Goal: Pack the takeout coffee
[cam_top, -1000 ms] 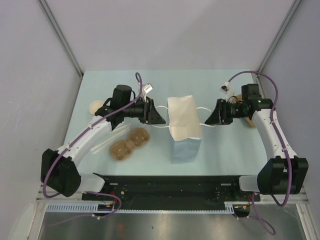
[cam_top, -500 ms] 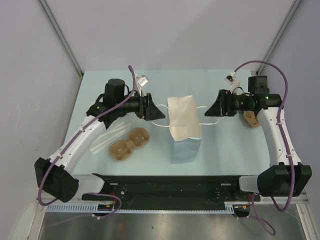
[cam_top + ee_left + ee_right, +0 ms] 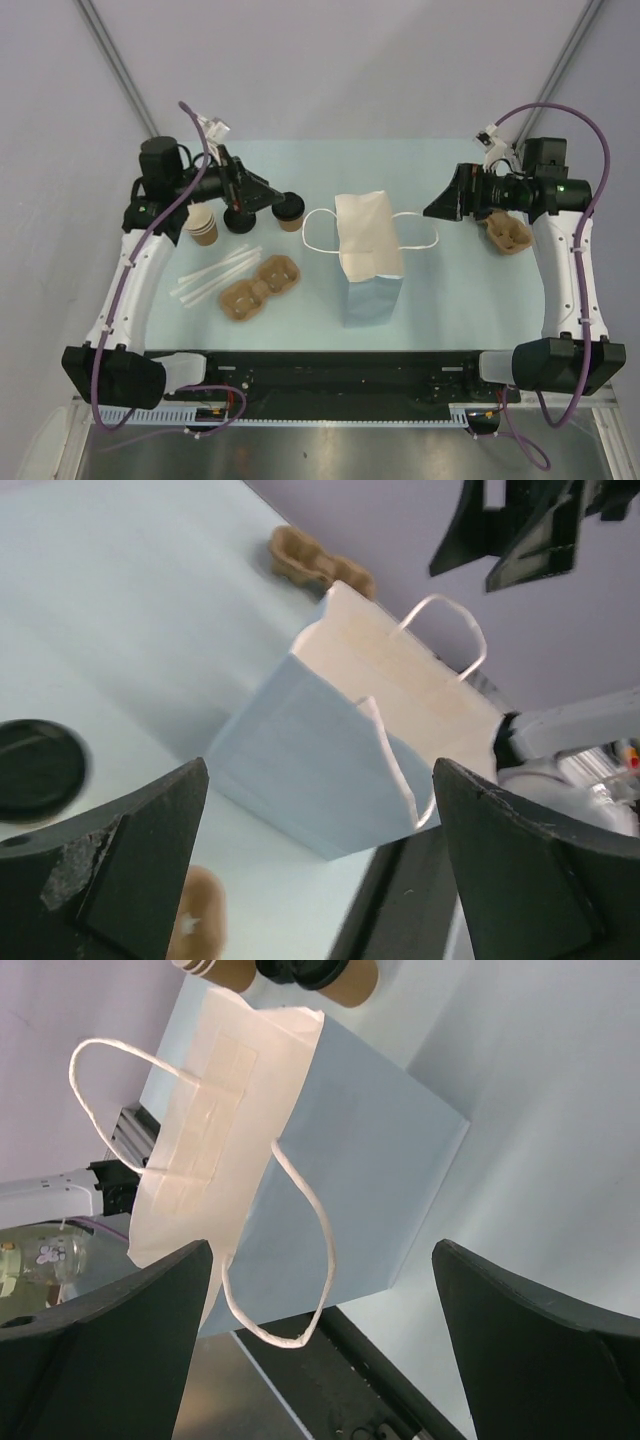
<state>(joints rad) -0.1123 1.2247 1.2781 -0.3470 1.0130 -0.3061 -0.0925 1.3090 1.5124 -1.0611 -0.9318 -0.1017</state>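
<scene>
Jaws wide, takeout coffee point(image 3: 290, 210) beside left gripper point(image 3: 265, 199)

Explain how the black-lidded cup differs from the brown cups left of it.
The takeout coffee wears a black lid; the stack of cups is open, showing a cream inside. The coffee is one cup; the stack is several nested. The coffee stands nearer the paper bag, the stack farther left. Both are brown paper and upright.
</scene>
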